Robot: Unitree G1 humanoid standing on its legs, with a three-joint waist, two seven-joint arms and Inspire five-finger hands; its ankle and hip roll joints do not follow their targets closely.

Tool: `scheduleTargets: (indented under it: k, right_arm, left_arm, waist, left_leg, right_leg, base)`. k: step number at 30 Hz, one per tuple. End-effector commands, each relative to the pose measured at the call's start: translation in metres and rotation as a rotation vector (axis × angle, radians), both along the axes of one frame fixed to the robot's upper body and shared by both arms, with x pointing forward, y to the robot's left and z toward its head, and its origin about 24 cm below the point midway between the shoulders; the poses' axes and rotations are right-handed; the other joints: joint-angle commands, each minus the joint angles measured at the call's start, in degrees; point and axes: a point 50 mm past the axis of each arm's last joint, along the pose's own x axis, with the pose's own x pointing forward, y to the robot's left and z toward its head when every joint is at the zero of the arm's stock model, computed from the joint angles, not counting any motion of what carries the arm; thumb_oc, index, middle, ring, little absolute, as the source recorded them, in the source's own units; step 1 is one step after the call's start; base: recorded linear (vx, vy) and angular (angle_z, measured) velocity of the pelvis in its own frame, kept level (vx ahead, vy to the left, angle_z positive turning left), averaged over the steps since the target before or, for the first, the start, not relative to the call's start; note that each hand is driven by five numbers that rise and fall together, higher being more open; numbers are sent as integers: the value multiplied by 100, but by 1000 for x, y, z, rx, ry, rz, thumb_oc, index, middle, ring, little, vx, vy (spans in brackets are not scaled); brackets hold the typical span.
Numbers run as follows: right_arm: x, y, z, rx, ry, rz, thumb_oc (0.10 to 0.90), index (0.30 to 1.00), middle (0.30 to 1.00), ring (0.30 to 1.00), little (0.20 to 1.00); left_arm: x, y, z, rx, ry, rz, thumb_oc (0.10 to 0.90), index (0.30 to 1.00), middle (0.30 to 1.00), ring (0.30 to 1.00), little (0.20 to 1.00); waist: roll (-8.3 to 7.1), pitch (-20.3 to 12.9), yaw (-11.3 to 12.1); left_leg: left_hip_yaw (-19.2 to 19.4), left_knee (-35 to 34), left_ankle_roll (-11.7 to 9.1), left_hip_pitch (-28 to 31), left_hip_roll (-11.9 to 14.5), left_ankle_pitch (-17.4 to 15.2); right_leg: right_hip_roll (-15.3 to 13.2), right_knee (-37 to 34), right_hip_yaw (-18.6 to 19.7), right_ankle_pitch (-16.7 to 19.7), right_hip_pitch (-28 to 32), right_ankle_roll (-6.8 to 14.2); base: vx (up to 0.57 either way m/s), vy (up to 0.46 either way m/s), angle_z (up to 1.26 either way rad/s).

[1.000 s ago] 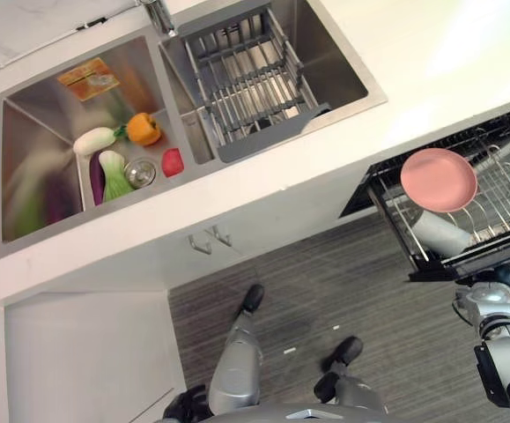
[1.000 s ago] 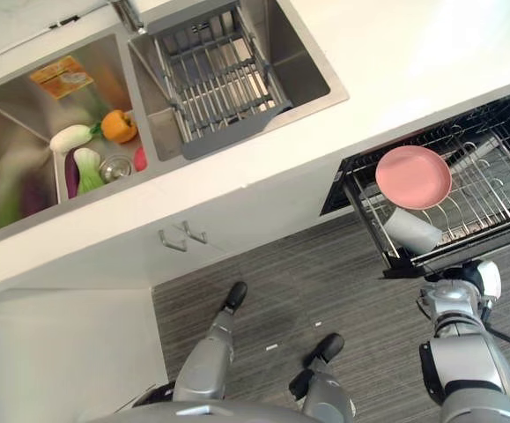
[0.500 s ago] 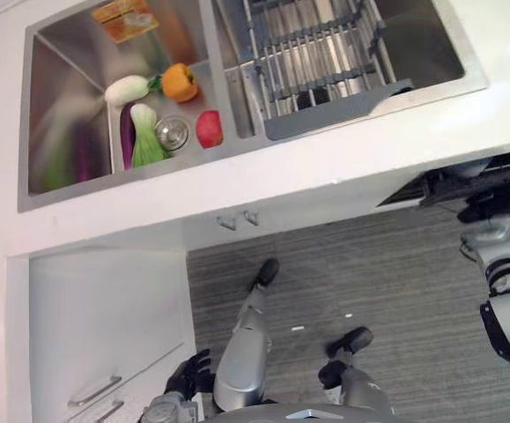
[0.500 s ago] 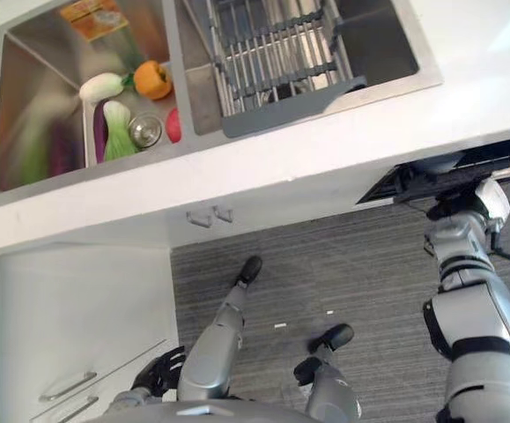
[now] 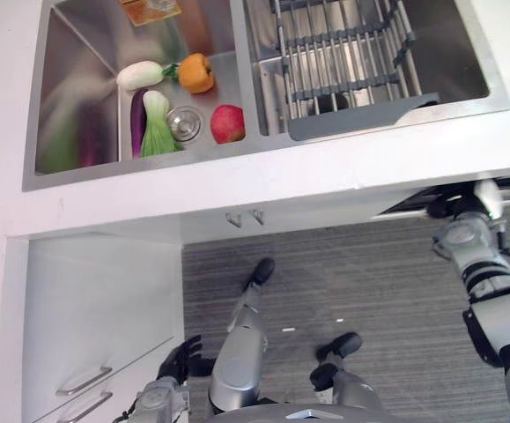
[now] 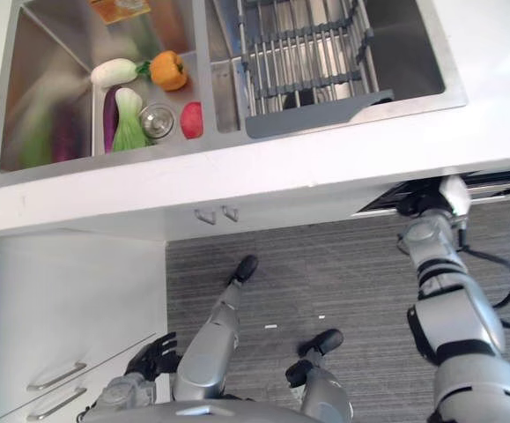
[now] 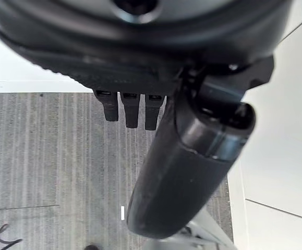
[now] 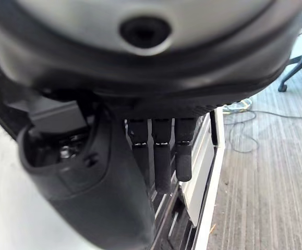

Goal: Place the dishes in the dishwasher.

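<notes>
I see my right hand (image 6: 431, 204) at the right edge of the frame, against the front of the dishwasher (image 6: 501, 187) under the white desk (image 6: 263, 181) — its fingers (image 8: 161, 156) are curled nearly shut, holding nothing. My left hand (image 5: 180, 357) sits low at lower left by the drawers (image 5: 87, 388), fingers loosely spread, empty. Upper frame: the grey dish rack (image 5: 347, 57) in the right sink basin, vegetables (image 5: 153, 123) and an apple (image 5: 228, 123) in the left.
</notes>
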Motion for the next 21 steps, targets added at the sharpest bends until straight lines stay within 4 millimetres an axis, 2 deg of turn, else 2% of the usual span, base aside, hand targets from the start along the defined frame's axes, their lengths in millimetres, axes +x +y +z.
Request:
scheduleTargets:
  k: [1, 3, 4, 9, 10, 11, 12, 13, 14, 15, 16, 17, 18, 19, 20, 21]
  right_arm:
    - [-13, 10, -25, 55, -21, 24, 800, 900, 900, 900, 900]
    - [-15, 11, -27, 58, -17, 23, 800, 900, 900, 900, 900]
    - [-36, 21, -60, 120, 53, 37, 800, 900, 900, 900, 900]
    - [-98, 48, -132, 301, 264, 74, 800, 900, 900, 900, 900]
    - [-123, 55, -154, 397, 329, 32, 800, 900, 900, 900, 900]
    - [-123, 55, -154, 397, 329, 32, 800, 900, 900, 900, 900]
    - [-147, 57, -172, 479, 391, -49, 800, 900, 900, 900, 900]
    - [-147, 57, -172, 479, 390, -49, 800, 900, 900, 900, 900]
    - [-159, 58, -180, 507, 429, -80, 800, 900, 900, 900, 900]
    - [-159, 58, -179, 507, 428, -79, 800, 900, 900, 900, 900]
    - [-183, 63, -194, 548, 519, -132, 800, 900, 900, 900, 900]
    - [-184, 63, -194, 548, 519, -132, 800, 900, 900, 900, 900]
    - [-195, 67, -200, 600, 536, -165, 800, 900, 900, 900, 900]
    - [-195, 67, -200, 600, 536, -165, 800, 900, 900, 900, 900]
    - [-196, 67, -201, 613, 541, -172, 800, 900, 900, 900, 900]
    - [-196, 69, -202, 633, 539, -181, 800, 900, 900, 900, 900]
  left_arm:
    - [-17, 11, -4, 43, 61, -30, 800, 900, 900, 900, 900]
    - [-19, 12, -4, 47, 65, -31, 800, 900, 900, 900, 900]
    - [-19, 15, -4, 50, 66, 3, 800, 900, 900, 900, 900]
    - [-33, 21, -10, 69, 124, 88, 800, 900, 900, 900, 900]
    - [-36, 19, -12, 66, 147, 99, 800, 900, 900, 900, 900]
    - [-36, 19, -12, 66, 147, 99, 800, 900, 900, 900, 900]
    - [-36, 18, -14, 69, 174, 102, 800, 900, 900, 900, 900]
    - [-36, 18, -14, 69, 173, 102, 800, 900, 900, 900, 900]
    - [-38, 16, -16, 66, 197, 99, 800, 900, 900, 900, 900]
    - [-38, 16, -16, 67, 196, 99, 800, 900, 900, 900, 900]
    - [-56, 9, -23, 48, 271, 93, 800, 900, 900, 900, 900]
    - [-56, 9, -23, 48, 271, 93, 800, 900, 900, 900, 900]
    - [-58, 8, -24, 44, 288, 75, 800, 900, 900, 900, 900]
    - [-58, 8, -24, 44, 288, 75, 800, 900, 900, 900, 900]
    - [-60, 8, -24, 47, 300, 57, 800, 900, 900, 900, 900]
    - [-65, 8, -25, 47, 324, 29, 800, 900, 900, 900, 900]
  waist:
    - [-223, -425, 107]
    - [-238, -438, 121]
    - [-315, -494, 18]
    - [-550, -786, -178]
    - [-622, -879, -284]
    - [-622, -879, -284]
    - [-699, -840, -371]
    - [-699, -839, -372]
    - [-733, -835, -452]
    - [-737, -830, -448]
    - [-747, -1072, -480]
    - [-754, -1078, -479]
    - [-767, -1134, -544]
    - [-768, -1135, -544]
    - [-762, -1109, -599]
    - [-739, -1067, -654]
  left_leg:
    - [1069, -64, -31, 320, 171, -557]
    - [1070, -64, -34, 336, 173, -562]
    - [1138, -64, 4, 527, 239, -664]
    - [1453, -40, 194, 1188, 207, -942]
    - [1621, 196, 231, 1337, 140, -1076]
    - [1621, 196, 231, 1337, 140, -1076]
    - [1858, 986, 169, 1179, -21, -1289]
    - [1857, 996, 169, 1173, -22, -1295]
    - [2095, 1235, 147, 1089, -28, -1328]
    - [2100, 1268, 152, 1076, -33, -1347]
    - [2335, 1129, 492, 1229, -82, -1493]
    - [2338, 1124, 497, 1225, -90, -1489]
    - [2369, 1169, 625, 1323, -149, -1565]
    - [2370, 1169, 625, 1321, -151, -1564]
    - [2403, 1240, 732, 1386, -199, -1649]
    - [2489, 1237, 925, 1587, -298, -1810]
  right_leg:
    - [-391, 538, 612, -934, -36, 198]
    - [-388, 535, 611, -941, -18, 196]
    - [-348, 571, 720, -997, 68, 167]
    - [-434, 642, 898, -1030, 418, 199]
    - [-507, 708, 866, -1093, 611, 170]
    - [-507, 708, 866, -1093, 611, 170]
    - [-613, 814, 812, -1149, 773, 119]
    - [-614, 815, 810, -1149, 772, 120]
    - [-667, 842, 798, -1138, 836, 125]
    - [-673, 846, 803, -1138, 834, 129]
    - [-801, 1028, 816, -1018, 827, 136]
    - [-812, 1035, 818, -1018, 818, 140]
    - [-1018, 1594, 839, -1054, 755, 174]
    - [-1020, 1597, 840, -1056, 752, 175]
    - [-1129, 1923, 918, -1074, 686, 222]
    - [-1326, 2547, 1089, -973, 508, 332]
  base:
    - [24, -19, 4]
    - [28, -4, 5]
    - [70, 11, 4]
    - [102, 39, -26]
    - [105, 65, -23]
    - [76, 75, -9]
    - [9, 38, -1]
    - [1, 76, -2]
    - [-7, 42, -6]
    - [54, 270, -1]
    - [63, 235, 3]
    - [126, 379, -5]
    - [64, 152, -6]
    - [77, 242, -4]
    - [64, 236, 12]
    - [81, 315, 26]
